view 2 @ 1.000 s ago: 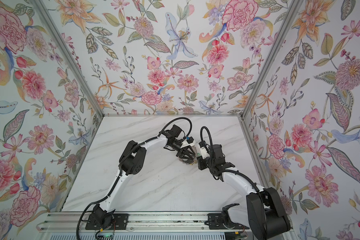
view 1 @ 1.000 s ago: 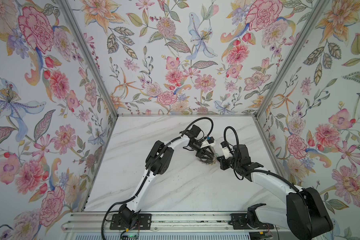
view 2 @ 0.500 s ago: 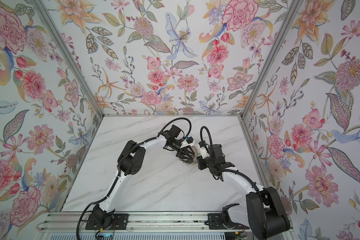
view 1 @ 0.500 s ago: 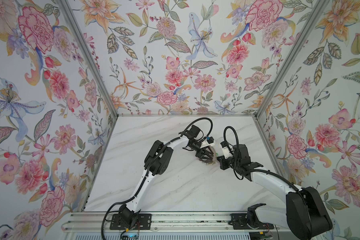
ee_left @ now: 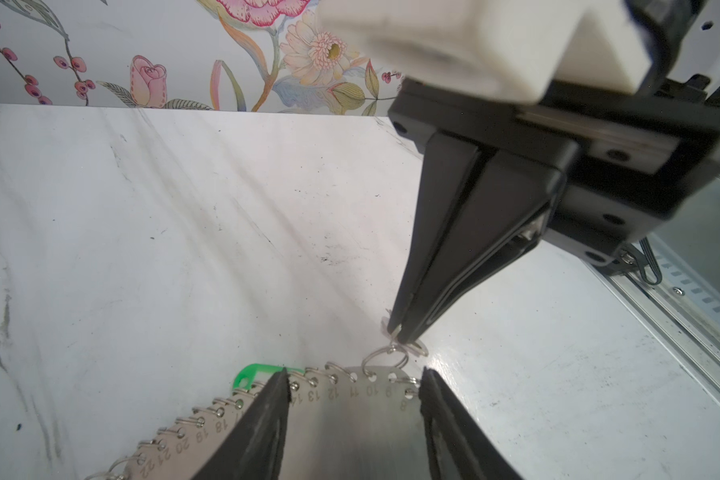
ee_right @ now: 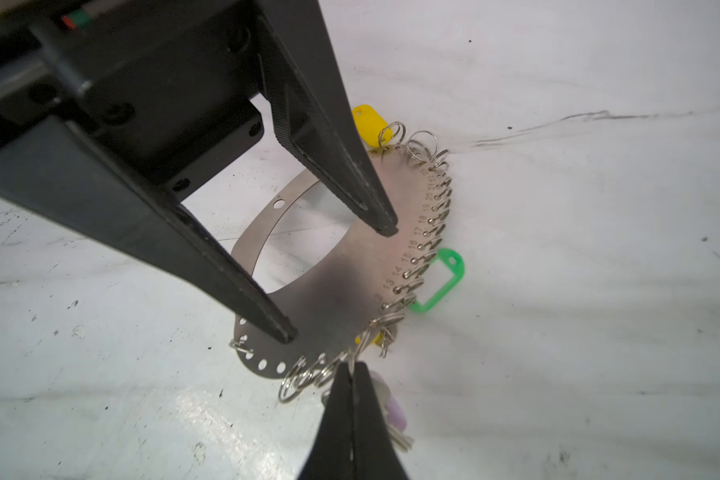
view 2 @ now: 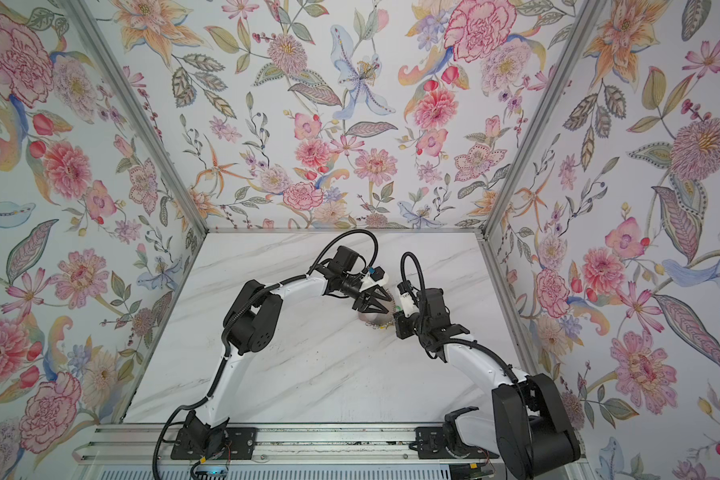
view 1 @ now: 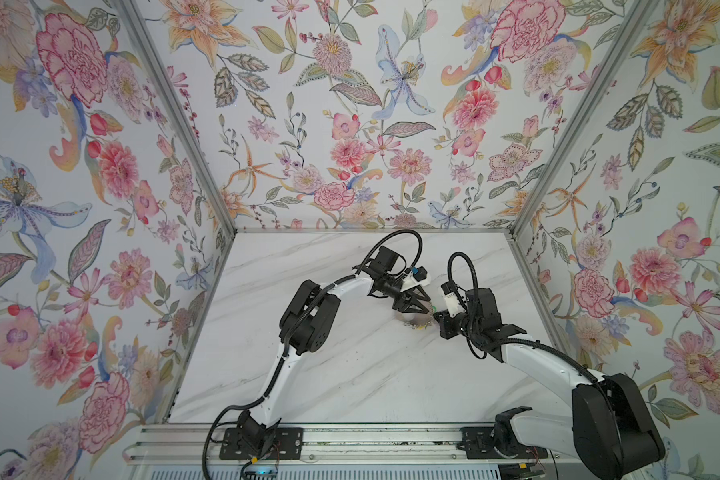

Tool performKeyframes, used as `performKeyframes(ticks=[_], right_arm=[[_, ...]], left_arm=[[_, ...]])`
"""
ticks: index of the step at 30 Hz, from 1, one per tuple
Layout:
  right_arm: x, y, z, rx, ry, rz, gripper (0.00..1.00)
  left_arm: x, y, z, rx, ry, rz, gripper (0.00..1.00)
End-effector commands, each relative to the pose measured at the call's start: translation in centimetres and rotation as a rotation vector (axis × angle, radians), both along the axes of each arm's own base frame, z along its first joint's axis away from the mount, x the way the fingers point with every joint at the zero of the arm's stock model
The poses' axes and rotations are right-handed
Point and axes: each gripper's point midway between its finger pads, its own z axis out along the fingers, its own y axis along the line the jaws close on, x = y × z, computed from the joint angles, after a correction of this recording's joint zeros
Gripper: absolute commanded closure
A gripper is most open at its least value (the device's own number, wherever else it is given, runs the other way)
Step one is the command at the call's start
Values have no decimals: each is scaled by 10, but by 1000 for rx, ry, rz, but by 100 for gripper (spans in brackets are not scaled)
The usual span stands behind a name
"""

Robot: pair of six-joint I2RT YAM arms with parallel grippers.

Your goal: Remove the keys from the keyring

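The task is judged to be at an early stage. No key is seen lying apart from the keyring [ee_right: 341, 291], which is held up off the table [ee_right: 578, 291] by its edge between the 2 arms. The keys [ee_right: 400, 441] are mostly hidden. 4 tags are seen at the plate's fringed edge: a green tag [ee_right: 437, 282], 2 yellow tags [ee_right: 368, 122] and a lilac tag [ee_right: 393, 409]. All 4 appear to be hooked on, so every key is judged to be left to remove.

The left end effector [ee_right: 337, 280] is held about half open. Both its fingertips are held over the plate's face and nothing is clamped between them.

The right end effector [ee_left: 404, 328] is closed tight, and a small wire ring [ee_left: 381, 351] at the plate's edge is pinched at its tips. The lilac tag lies just beside its fingers. Whether that ring carries the lilac-tagged key cannot be told.
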Motion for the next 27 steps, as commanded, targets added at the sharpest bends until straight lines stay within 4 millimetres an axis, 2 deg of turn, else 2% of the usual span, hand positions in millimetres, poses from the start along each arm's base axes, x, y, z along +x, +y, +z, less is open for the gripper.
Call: performKeyframes(ticks=[1, 5, 13, 27], right_arm=[[7, 7, 14, 20, -44, 26, 98], [7, 7, 13, 19, -44, 23, 98], [8, 6, 16, 18, -52, 22, 98], [11, 9, 15, 26, -44, 30, 98]], left_arm=[[-6, -5, -1, -3, 31, -46, 51], [-14, -8, -5, 20, 37, -87, 51], [-19, -6, -27, 82, 60, -134, 53], [-28, -11, -25, 63, 65, -167, 56]])
